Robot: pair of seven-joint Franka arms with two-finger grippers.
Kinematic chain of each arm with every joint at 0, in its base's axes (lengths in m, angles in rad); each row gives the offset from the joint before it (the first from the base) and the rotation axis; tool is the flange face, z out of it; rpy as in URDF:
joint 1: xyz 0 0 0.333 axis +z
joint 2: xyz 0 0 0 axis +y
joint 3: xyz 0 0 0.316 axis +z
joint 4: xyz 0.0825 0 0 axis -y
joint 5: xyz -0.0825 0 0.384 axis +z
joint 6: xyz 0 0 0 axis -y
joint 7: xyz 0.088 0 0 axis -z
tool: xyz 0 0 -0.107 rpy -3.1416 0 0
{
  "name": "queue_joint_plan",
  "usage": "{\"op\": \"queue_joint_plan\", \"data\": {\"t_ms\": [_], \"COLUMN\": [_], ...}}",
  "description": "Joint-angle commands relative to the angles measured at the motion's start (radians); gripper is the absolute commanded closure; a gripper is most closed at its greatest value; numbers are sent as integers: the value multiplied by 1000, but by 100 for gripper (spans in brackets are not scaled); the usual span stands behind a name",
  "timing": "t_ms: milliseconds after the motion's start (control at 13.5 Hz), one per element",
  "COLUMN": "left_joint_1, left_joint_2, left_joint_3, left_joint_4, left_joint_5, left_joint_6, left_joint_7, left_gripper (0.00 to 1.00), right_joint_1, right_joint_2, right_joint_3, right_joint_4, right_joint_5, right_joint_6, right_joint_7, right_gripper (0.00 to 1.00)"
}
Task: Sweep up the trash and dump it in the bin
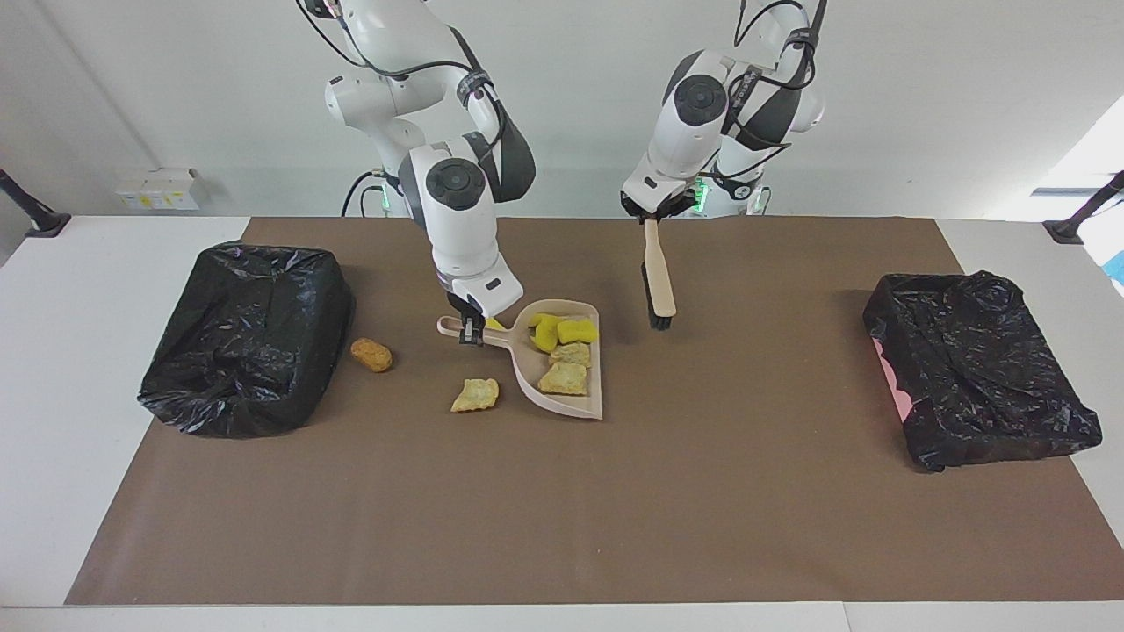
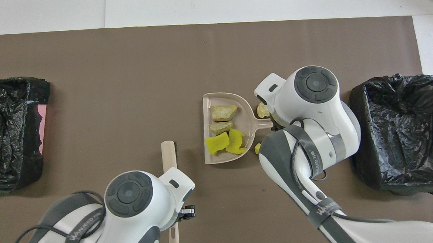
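A brown mat [image 1: 562,491] covered the white table [image 1: 53,369]. The right gripper [image 1: 472,332] pinched the dustpan [image 1: 571,377] handle; the left gripper [image 1: 650,215] clamped the brush [image 1: 659,281]. Four trash pieces [image 1: 566,355] lay in the dustpan, the bread-like lump [image 1: 371,355] beside one black-lined bin [image 1: 250,338].

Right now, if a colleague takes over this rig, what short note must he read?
Right claw: shut on the dustpan handle.
Left claw: shut on the brush, bristles well above the mat.
Done: two yellow sponge blocks and two beige lumps lie in the dustpan.
Left: one beige lump and the orange-brown lump lie on the mat beside the dustpan, toward the black-lined bin; a yellow piece sits by the handle. Then dump.
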Motion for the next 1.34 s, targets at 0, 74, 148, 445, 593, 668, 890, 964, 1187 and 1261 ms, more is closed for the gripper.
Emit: {"op": "queue_joint_plan", "data": {"t_ms": [0, 74, 148, 445, 593, 668, 890, 964, 1187, 1261], "left_joint_1": [-85, -114, -144, -198, -207, -223, -228, -228, -230, -230], "left_joint_2": [-22, -11, 10, 44, 62, 80, 91, 96, 110, 113], "left_joint_3": [10, 10, 10, 10, 10, 10, 10, 10, 10, 10], "left_joint_4": [-85, -100, -115, -157, -163, -163, -161, -161, -158, -158], "left_joint_5": [14, 14, 14, 14, 14, 14, 12, 11, 4, 4], "left_joint_6": [137, 150, 165, 325, 329, 343, 368, 369, 391, 391], "left_joint_7": [-84, -88, -91, -157, -163, -179, -200, -207, -226, -244], "left_gripper": [100, 100, 100, 100, 100, 100, 100, 100, 100, 100], "right_joint_1": [-61, -84, -116, -249, -320, -359, -490, -527, -654, -688], "right_joint_2": [-47, -55, -56, -69, -84, -89, -109, -112, -112, -110], "right_joint_3": [6, 8, 6, 6, 2, 0, -3, -6, -6, -6], "right_joint_4": [0, 8, 26, 68, 68, 68, 86, 104, 143, 155], "right_joint_5": [42, 51, 83, 125, 125, 124, 108, 104, 56, 53], "right_joint_6": [-16, -28, -60, -135, -169, -186, -243, -266, -284, -287], "right_joint_7": [-75, -105, -153, -283, -343, -378, -464, -510, -603, -645], "right_gripper": [100, 100, 100, 100, 100, 100, 100, 100, 100, 100]}}
